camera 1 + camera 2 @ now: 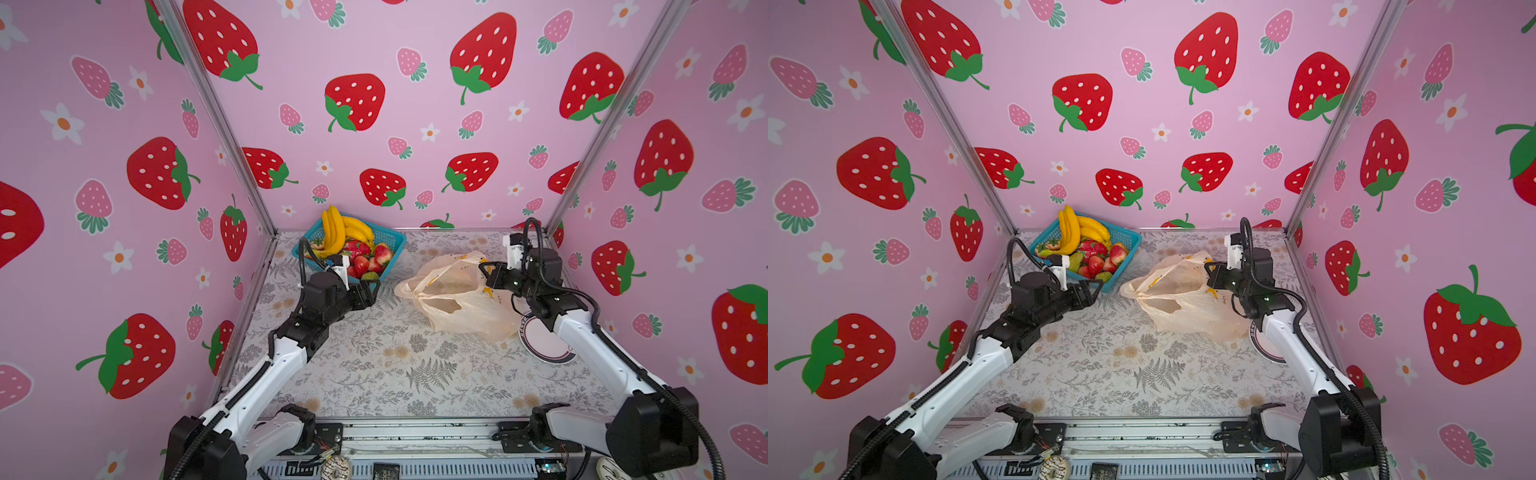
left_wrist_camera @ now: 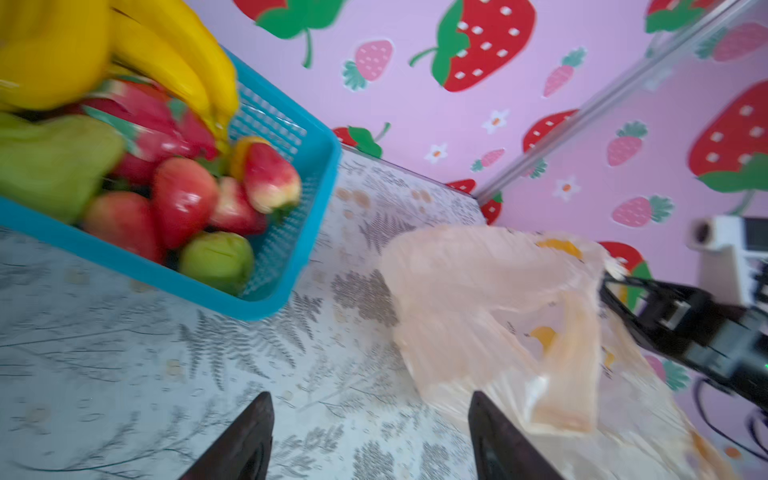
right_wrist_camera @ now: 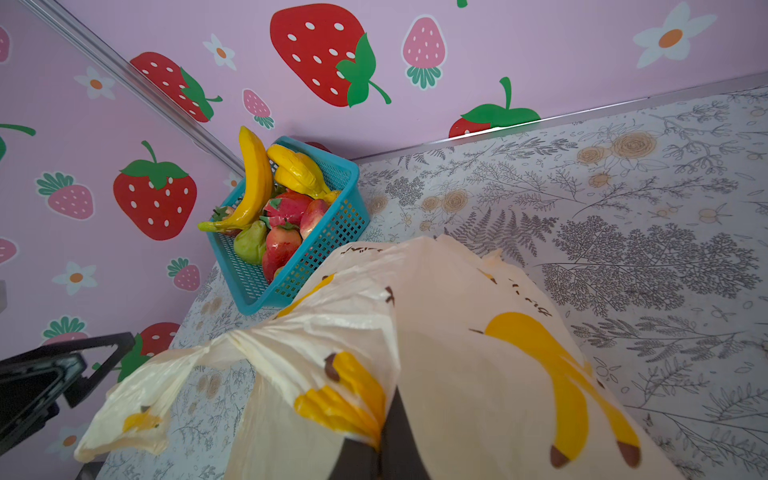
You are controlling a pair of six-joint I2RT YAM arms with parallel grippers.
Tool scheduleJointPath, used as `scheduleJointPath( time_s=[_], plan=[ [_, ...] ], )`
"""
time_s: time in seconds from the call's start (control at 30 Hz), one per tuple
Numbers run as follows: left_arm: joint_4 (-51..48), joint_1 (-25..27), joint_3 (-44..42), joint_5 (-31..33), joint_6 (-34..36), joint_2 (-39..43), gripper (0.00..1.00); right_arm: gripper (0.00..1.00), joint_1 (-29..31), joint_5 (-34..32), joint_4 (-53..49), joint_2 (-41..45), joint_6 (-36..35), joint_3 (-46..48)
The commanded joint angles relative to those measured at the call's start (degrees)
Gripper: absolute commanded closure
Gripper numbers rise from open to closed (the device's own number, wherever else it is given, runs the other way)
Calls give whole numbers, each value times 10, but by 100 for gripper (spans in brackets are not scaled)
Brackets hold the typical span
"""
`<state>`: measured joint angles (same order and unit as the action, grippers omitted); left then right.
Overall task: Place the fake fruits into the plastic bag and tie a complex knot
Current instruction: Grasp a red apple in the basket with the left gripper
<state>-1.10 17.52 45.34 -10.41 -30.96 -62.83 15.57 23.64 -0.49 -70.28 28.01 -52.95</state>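
1. Left claw (image 2: 370, 432): jaws set wide, nothing between them. It hovers over the counter (image 1: 374, 365), just beside the near corner of the basket (image 1: 394, 243). Hazard: a reach into the basket from here may catch the rim. The basket looks light and would slide or tip.

2. Bag (image 1: 453, 303): lies on the counter to the right of the basket, apart from it, with its mouth turned toward the left claw. No fruit shows inside it. The right claw (image 1: 484, 266) is pinched on the upper rim and holds that edge up. Hazard: the mouth is held at one place only. One handle (image 1: 409, 289) sags across the opening, so a dropped fruit may land on the film and roll onto the counter. Added weight may pull the thin film out of the pinch and collapse the mouth. Fruit resting on a handle would hinder tying.

3. Fruits (image 1: 361, 257): all in the basket at the far left corner, piled above the rim. The bananas (image 1: 334, 228) stand tallest and lean on the pile. Hazard: drawing out a lower fruit may topple them over the wall. The skins are glossy, and a rounded fruit gripped off centre may squirt out.
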Motion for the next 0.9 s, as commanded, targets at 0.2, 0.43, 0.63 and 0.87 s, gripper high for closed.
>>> scheduleJointPath(
  time_s=[0.2,0.43,0.63,0.87],
  plan=[
    [-70,-133,179,-15,46,-170,24,100,-2,38,94,-1,8,36],
    [-167,-97,342,15,120,-319,24,100,-2,35,103,-1,3,47],
    [-293,-57,495,98,212,-449,24,100,-1,28,96,-6,-5,43],
    [-361,-48,583,98,245,-542,24,100,-2,28,95,-9,-8,42]
  ],
)
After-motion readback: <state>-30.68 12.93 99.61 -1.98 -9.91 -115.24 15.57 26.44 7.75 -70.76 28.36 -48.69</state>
